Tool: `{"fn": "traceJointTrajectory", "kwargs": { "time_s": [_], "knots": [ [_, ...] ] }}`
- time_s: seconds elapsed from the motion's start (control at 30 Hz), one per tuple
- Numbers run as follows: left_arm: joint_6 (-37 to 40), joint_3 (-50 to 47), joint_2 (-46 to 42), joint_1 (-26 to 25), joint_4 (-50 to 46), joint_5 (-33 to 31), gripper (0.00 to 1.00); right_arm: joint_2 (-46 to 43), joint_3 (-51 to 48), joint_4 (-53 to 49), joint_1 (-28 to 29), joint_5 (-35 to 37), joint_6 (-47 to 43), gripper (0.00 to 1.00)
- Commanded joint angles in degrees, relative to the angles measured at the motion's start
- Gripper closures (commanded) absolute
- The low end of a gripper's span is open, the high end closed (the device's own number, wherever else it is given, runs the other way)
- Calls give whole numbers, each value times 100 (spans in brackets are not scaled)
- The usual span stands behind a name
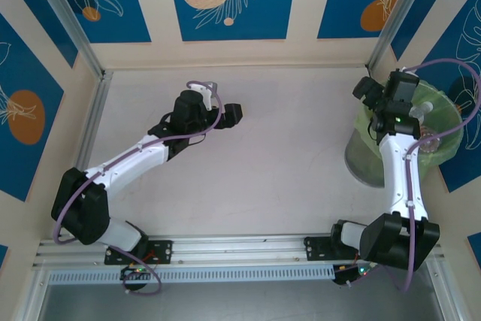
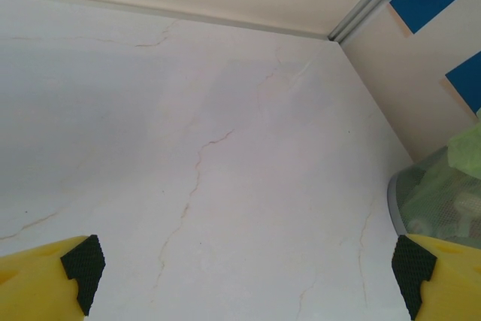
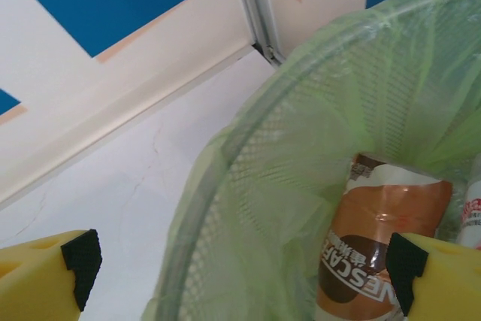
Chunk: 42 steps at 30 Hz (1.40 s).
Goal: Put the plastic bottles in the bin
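The bin [image 1: 362, 160], grey mesh lined with a light-green bag, stands at the table's right edge. A brown-labelled plastic bottle [image 3: 373, 249] lies inside it, with part of another bottle [image 3: 472, 212] beside it. My right gripper [image 1: 370, 92] hangs open over the bin's left rim [image 3: 218, 186]; nothing is between its yellow fingers [image 3: 45, 268]. My left gripper [image 1: 230, 114] is open and holds nothing, high over bare table near the middle. In the left wrist view the left gripper [image 2: 248, 268] faces the bin [image 2: 432, 201] at the right edge, pale bottle shapes showing through the mesh.
Walls with blue panels close the table on the back, left and right. A metal post [image 1: 391, 20] stands in the back right corner just behind the bin. An aluminium rail [image 1: 225, 249] runs along the near edge between the arm bases.
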Motion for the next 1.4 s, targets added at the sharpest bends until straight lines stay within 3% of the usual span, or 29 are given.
{"fn": "traceJointTrajectory", "kwargs": {
  "time_s": [0.0, 0.2, 0.37, 0.47, 0.53, 0.6, 0.67, 0.8, 0.87, 1.07, 1.33, 1.37],
  "knots": [
    [35, -2, -148, 32, -156, -359, 0, -231, 287, 56, 293, -188, -258, 0],
    [320, -56, -586, 248, -989, -1586, 0, -522, 153, 463, 983, -304, -698, 0],
    [791, -525, -1270, 714, -1434, -3058, 0, -589, -416, 1303, 1224, -1503, -1547, 0],
    [1302, -1002, -1706, 1006, -1425, -4342, 0, -413, -753, 1585, 1290, -2148, -2179, 1],
    [1514, -1411, -1937, 1259, -1272, -5153, 0, -248, -954, 1695, 1304, -2136, -2359, 0],
    [1624, -1904, -2162, 1640, -1009, -5358, 0, -110, -1223, 1901, 1290, -1995, -2338, 1],
    [1633, -2426, -2333, 2012, -677, -5304, 0, 4, -1559, 2174, 1256, -1947, -2249, 0],
    [2026, -3437, -2279, 2643, 634, -4347, 0, 261, -2312, 2738, 1227, -2204, -2089, 0],
    [2284, -3770, -2002, 2715, 1312, -4163, 0, 429, -2636, 2986, 1225, -2140, -1983, 0],
    [2385, -3536, -993, 2923, 1662, -3066, 0, 950, -3333, 3753, 1174, -1838, -1856, 1],
    [2949, -4139, 48, 2948, 4764, -1879, 0, 1191, -4026, 5709, 1035, -2346, -1773, 0],
    [3001, -4159, 46, 2945, 4773, -1695, 0, 1199, -4002, 5704, 1021, -2412, -1765, 1]
  ]
}}
